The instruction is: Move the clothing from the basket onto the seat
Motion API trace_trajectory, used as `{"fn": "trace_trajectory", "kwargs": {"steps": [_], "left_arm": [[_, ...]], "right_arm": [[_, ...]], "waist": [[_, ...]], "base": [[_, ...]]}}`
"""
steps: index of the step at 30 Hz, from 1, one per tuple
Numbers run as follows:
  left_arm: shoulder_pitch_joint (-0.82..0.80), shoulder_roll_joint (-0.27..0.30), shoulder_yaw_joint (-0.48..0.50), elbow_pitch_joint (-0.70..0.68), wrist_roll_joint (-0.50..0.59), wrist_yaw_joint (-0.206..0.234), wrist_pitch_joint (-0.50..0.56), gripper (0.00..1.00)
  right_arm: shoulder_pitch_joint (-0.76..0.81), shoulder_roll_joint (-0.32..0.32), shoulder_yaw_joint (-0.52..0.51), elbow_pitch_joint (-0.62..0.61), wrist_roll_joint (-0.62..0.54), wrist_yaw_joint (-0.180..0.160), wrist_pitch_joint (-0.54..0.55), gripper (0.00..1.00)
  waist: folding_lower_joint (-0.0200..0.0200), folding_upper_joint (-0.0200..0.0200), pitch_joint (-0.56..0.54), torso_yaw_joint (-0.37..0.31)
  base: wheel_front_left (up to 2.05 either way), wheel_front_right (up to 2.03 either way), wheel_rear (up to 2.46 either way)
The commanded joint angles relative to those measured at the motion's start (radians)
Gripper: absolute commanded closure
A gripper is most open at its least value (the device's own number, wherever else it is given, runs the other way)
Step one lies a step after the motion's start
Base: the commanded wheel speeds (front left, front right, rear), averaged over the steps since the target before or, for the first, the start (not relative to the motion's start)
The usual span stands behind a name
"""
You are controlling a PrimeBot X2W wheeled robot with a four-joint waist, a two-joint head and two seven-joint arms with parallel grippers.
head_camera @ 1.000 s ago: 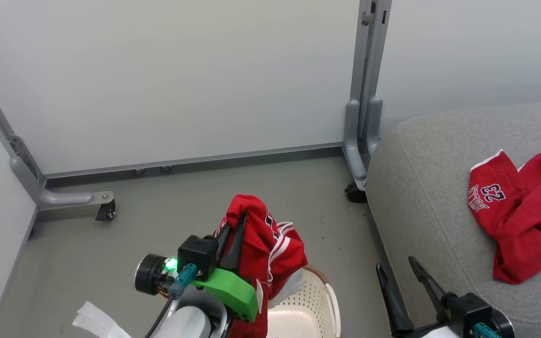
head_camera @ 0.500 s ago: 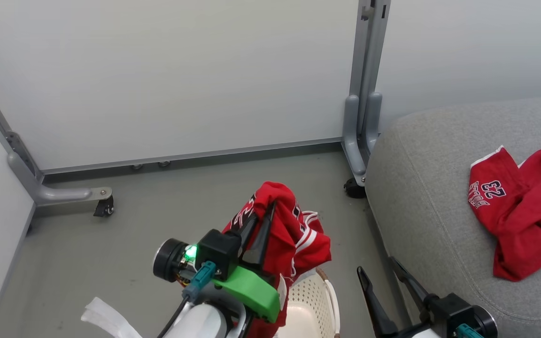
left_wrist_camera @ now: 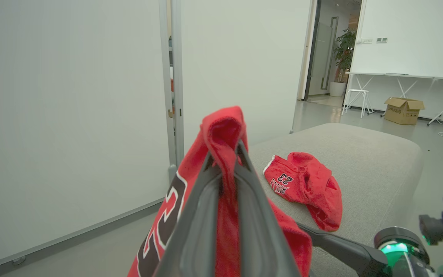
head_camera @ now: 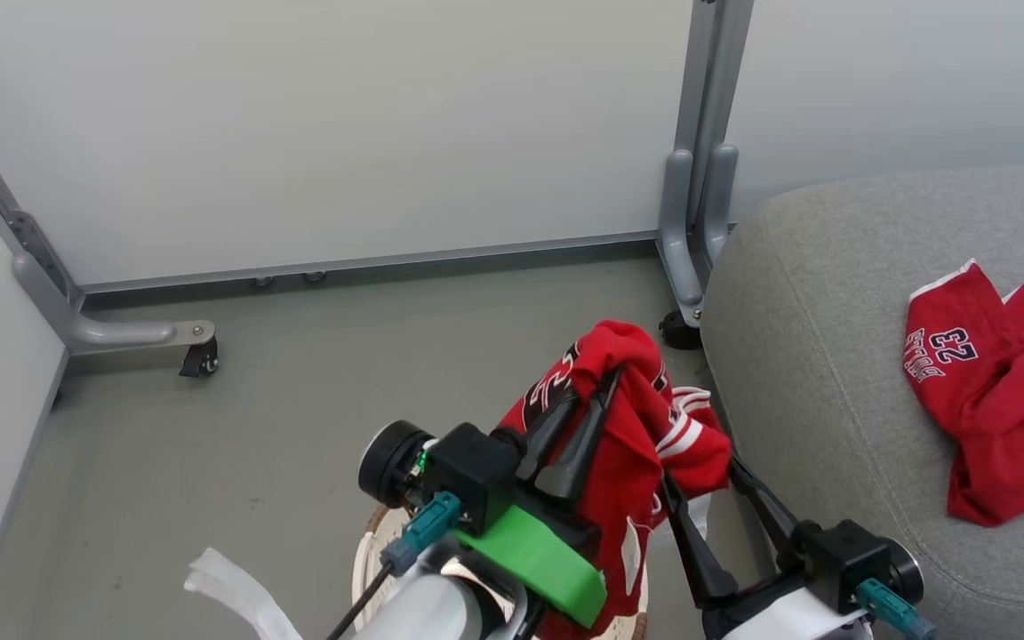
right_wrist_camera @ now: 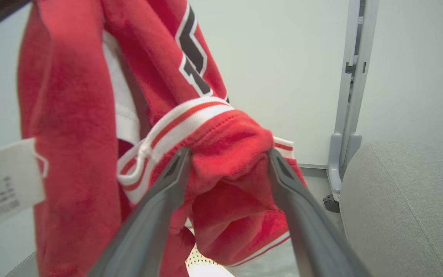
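Right, the seat first: a big grey cushion at the robot's right. One red piece of clothing lies crumpled on it, so that one reads as delivered. Next, the second red garment hangs in the air between the basket and the seat edge. It is bunched over the left gripper, whose fingers are pinched tight on a fold near its top, so the rest drapes down. The basket sits on the floor under the left arm, mostly hidden, with its brown rim showing. The right gripper has its fingers spread wide, one on either side of the striped lower hem. Fabric bulges between them but is not clamped; probably it is lining up a second hold. Writing: "23" and "BULLS" on the seat piece, upside down in the head view. The hanging one has a big black white-edged numeral, partly folded away. Its white care tag has print too small to read.
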Motion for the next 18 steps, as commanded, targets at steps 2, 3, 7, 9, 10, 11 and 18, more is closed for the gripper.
{"fn": "trace_trajectory", "kwargs": {"steps": [2, 3, 7, 9, 10, 11, 18], "left_arm": [[-0.021, 0.000, -0.007, -0.025, 0.000, 0.000, 0.010, 1.00], [-0.024, 0.001, -0.008, -0.030, -0.001, -0.001, 0.013, 1.00], [-0.025, 0.015, -0.013, -0.043, 0.003, -0.002, 0.028, 1.00], [-0.026, 0.021, -0.016, -0.050, 0.005, 0.000, 0.034, 1.00], [-0.026, 0.023, -0.016, -0.051, 0.006, 0.001, 0.037, 1.00], [-0.027, 0.026, -0.016, -0.051, 0.008, 0.004, 0.039, 1.00], [-0.028, 0.039, -0.012, -0.040, 0.010, 0.010, 0.036, 1.00]], "right_arm": [[-0.017, -0.007, 0.010, 0.010, 0.013, -0.001, -0.003, 0.00], [-0.019, -0.010, 0.018, 0.016, 0.018, -0.001, -0.003, 0.00], [-0.036, -0.027, 0.046, 0.016, 0.029, -0.001, -0.003, 0.58], [-0.038, -0.040, 0.073, 0.011, 0.031, -0.001, -0.003, 1.00], [-0.040, -0.041, 0.076, 0.009, 0.032, -0.001, -0.003, 1.00], [-0.043, -0.044, 0.081, 0.007, 0.033, -0.001, -0.003, 1.00], [-0.050, -0.055, 0.099, 0.004, 0.035, -0.001, -0.003, 1.00]], "waist": [[0.0001, 0.0000, 0.010, 0.006], [0.0001, 0.0000, 0.012, 0.007], [0.0001, 0.0000, 0.018, 0.008], [0.0001, 0.0000, 0.020, 0.007], [0.0001, 0.0000, 0.021, 0.007], [0.0001, 0.0000, 0.022, 0.007], [0.0001, 0.0000, 0.024, 0.006]], "base": [[0.00, 0.00, 0.00], [0.00, 0.00, 0.00], [0.00, 0.00, 0.00], [0.00, 0.00, 0.00], [0.00, 0.00, 0.00], [0.00, 0.00, 0.00], [0.00, 0.00, 0.00]]}}
